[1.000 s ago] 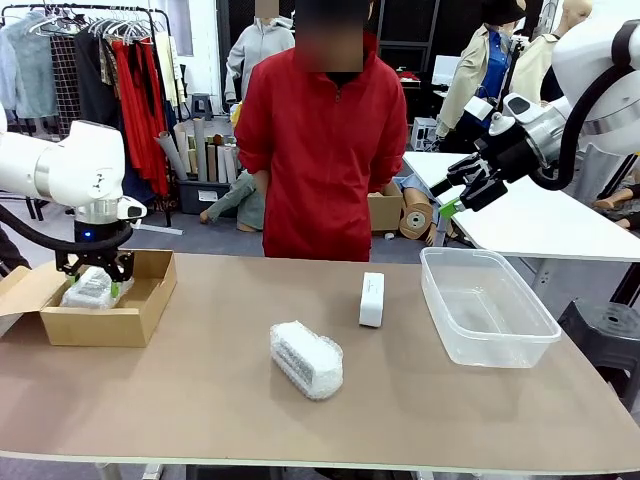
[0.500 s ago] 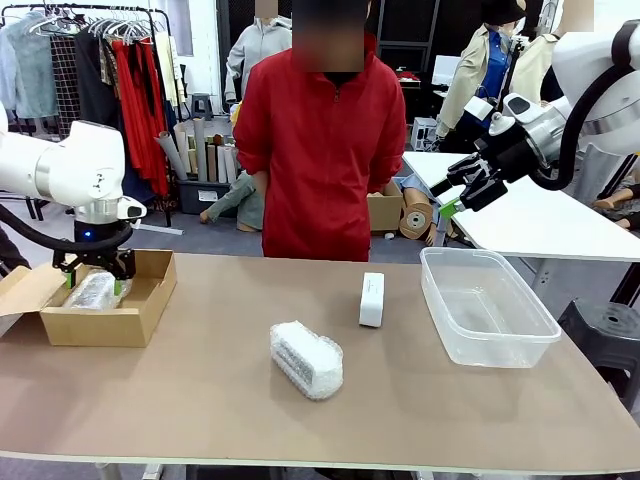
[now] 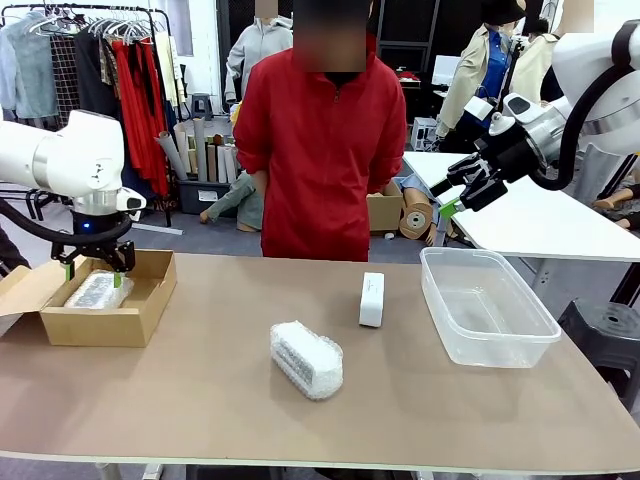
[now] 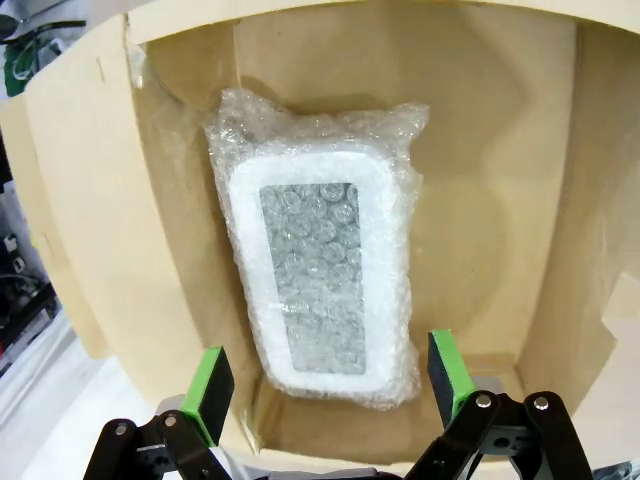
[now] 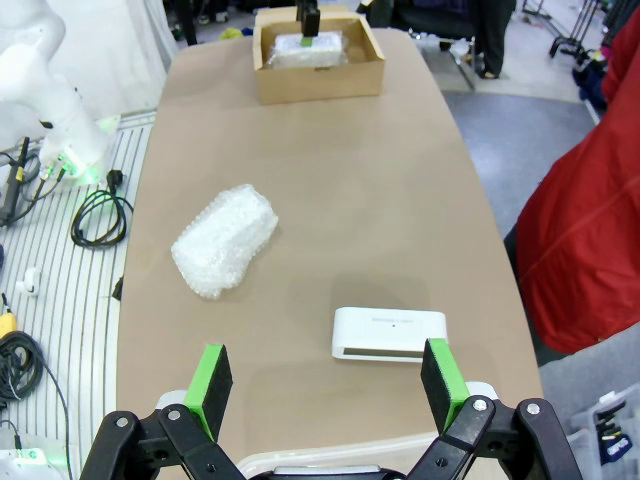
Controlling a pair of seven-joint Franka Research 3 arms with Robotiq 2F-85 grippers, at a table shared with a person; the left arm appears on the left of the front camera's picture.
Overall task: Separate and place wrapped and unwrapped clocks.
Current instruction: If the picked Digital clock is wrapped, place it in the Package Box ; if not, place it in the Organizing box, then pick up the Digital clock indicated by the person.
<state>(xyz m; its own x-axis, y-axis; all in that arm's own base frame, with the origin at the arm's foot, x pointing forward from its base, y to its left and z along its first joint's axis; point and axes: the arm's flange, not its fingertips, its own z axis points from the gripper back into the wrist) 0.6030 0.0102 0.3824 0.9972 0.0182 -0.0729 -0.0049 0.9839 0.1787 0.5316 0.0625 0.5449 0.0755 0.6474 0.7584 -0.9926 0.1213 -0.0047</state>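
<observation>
Cardboard box [image 3: 110, 325]: wrapped clock [image 4: 320, 270] inside | left pincer [image 3: 92, 276]: spread above it

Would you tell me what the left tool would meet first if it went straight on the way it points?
Probably the bubble-wrapped white rectangular clock lying in the brown cardboard box.

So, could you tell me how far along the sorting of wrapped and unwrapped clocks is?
Done: one wrapped clock lies in the cardboard box, the open left gripper above it. In hand: nothing; the right gripper hangs open, raised off the table. Left: the second wrapped clock and the bare clock sit on the table, the bare one beside the clear tub, not in it.
</observation>
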